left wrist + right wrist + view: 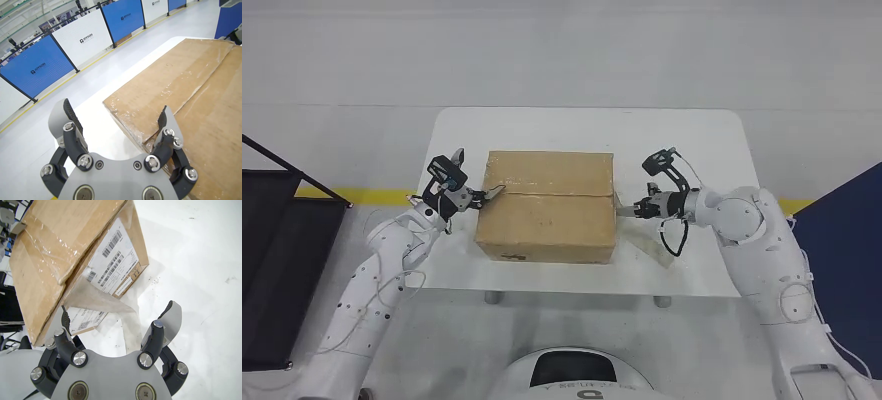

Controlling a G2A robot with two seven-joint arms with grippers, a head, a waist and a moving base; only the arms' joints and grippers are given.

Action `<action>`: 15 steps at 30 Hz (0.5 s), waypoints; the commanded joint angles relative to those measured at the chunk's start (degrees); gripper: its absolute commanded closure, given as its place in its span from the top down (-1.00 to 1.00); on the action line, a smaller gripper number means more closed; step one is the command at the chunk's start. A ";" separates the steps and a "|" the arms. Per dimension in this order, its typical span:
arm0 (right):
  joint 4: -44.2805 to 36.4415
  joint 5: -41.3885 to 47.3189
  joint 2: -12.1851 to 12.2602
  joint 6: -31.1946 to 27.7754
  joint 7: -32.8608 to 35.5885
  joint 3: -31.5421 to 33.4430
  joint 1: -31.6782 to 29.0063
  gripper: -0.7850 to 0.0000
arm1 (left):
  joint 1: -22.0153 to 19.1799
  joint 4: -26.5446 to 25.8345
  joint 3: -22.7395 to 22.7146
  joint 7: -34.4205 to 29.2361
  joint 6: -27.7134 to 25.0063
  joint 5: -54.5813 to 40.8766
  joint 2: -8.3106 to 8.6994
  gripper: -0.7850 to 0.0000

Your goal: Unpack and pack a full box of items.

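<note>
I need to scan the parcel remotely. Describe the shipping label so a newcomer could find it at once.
A cardboard box sits on the white table. On its end face toward the right hand is the shipping label: white paper with black barcodes, unlike the bare brown card around it and the clear film peeling loose beside it.

We see a pale grey floor [562, 50] across the whole top view, glossy and evenly lit; a white table [692, 140] with rounded corners stands mid-frame; a yellow line [352, 194] runs over the floor at middle left; a black framed rack [272, 260] sits at the left edge, and a blue panel [847, 230] at the right edge. In the left wrist view we find a row of blue and white partition panels [37, 72] held between black posts [62, 51]; another yellow floor line follows their feet.
</note>
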 commanded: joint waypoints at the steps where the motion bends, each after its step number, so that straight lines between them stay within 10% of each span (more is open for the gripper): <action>1: -0.24 0.06 0.21 -0.31 -0.26 0.46 -0.35 1.00 | 0.00 0.00 0.00 0.00 0.00 0.00 0.00 1.00; 15: -2.09 -6.78 0.72 -1.07 0.89 -4.74 -0.61 1.00 | 0.00 0.00 0.00 0.00 0.00 0.00 0.00 1.00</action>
